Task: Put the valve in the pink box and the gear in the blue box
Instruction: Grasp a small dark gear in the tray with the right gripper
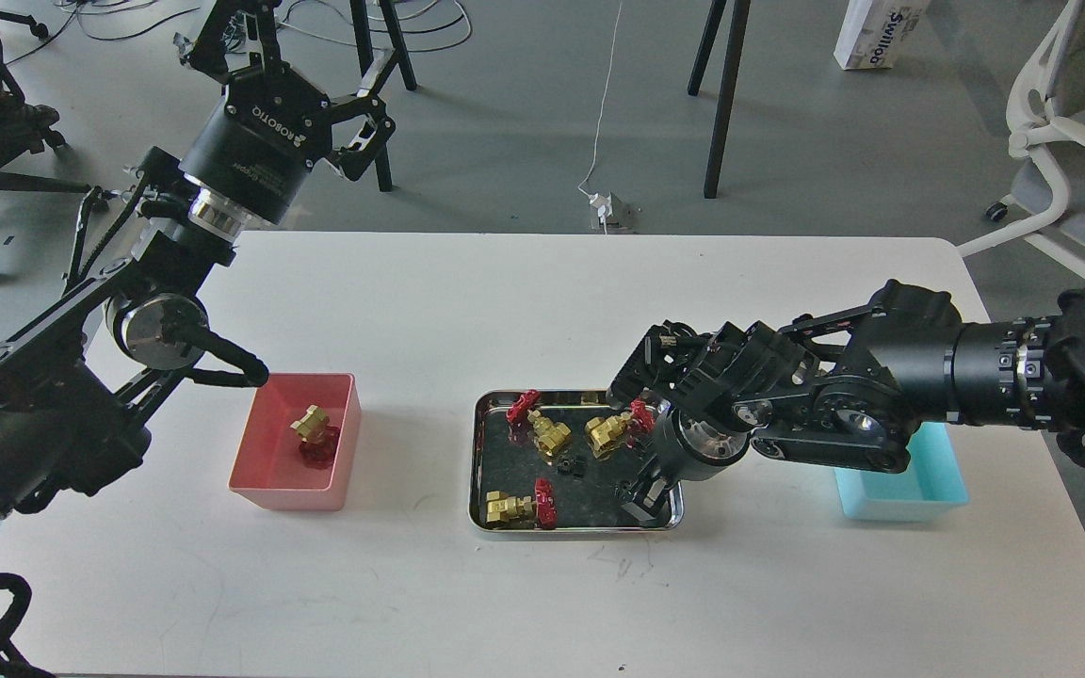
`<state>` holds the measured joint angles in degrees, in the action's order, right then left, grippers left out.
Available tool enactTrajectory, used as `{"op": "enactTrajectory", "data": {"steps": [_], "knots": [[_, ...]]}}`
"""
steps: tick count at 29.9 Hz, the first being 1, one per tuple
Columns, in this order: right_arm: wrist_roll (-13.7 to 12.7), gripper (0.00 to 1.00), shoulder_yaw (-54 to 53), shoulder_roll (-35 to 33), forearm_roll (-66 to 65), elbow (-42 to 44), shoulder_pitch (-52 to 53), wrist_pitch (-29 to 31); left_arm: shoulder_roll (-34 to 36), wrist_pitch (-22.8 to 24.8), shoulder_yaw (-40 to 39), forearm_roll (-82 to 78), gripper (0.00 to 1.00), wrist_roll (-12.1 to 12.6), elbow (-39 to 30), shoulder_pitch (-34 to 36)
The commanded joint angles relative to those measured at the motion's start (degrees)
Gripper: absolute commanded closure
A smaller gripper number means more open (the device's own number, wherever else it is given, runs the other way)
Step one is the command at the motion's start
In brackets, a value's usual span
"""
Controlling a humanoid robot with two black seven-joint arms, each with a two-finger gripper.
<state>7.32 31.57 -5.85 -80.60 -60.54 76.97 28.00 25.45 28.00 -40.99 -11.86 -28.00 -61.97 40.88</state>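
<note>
Three brass valves with red handwheels lie in the steel tray point(477, 461): one at the back left point(547, 435), one at the back middle point(610, 431), one at the front left point(516, 507). Another valve point(314, 431) lies in the pink box point(260, 476). My right gripper point(639, 497) points down into the tray's right front part, its dark fingers at the tray floor; the gear is not distinguishable there. A blockier black piece point(575, 465) lies mid-tray. The blue box point(900, 504) is partly hidden behind my right arm. My left gripper point(283, 71) is open and empty, raised beyond the table's back left.
The white table point(411, 311) carries the pink box at the left, the tray in the middle and the blue box at the right. My left arm's elbow point(161, 330) hangs just behind the pink box. Stand legs, cables and a chair are on the floor beyond.
</note>
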Motion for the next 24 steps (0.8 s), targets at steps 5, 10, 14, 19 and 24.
{"op": "enactTrajectory", "data": {"steps": [5, 10, 14, 19, 24], "knots": [[-0.02, 0.41, -0.02, 1.01, 0.00, 0.33, -0.76, 0.00, -0.04, 0.00, -0.06, -0.10, 0.04, 0.00, 0.01, -0.81], [-0.02, 0.45, -0.02, 2.51, 0.00, 2.79, -1.91, 0.00, -0.04, 0.00, -0.06, -0.10, 0.04, 0.00, 0.01, -1.42], [0.07, 0.45, -0.28, 2.86, 0.00, 4.46, -2.61, 0.00, -0.04, 0.00, -0.06, -0.10, 0.04, 0.00, 0.01, -1.68], [0.07, 0.45, -0.54, 3.91, 0.09, 4.99, -2.70, 0.00, -0.13, 0.00, -0.06, -0.18, 0.03, 0.00, 0.01, -1.95], [0.07, 0.46, -0.63, 5.41, 0.09, 6.84, -3.58, 0.00, -0.22, 0.00, -0.06, -0.18, 0.03, 0.00, 0.01, -1.95]]}}
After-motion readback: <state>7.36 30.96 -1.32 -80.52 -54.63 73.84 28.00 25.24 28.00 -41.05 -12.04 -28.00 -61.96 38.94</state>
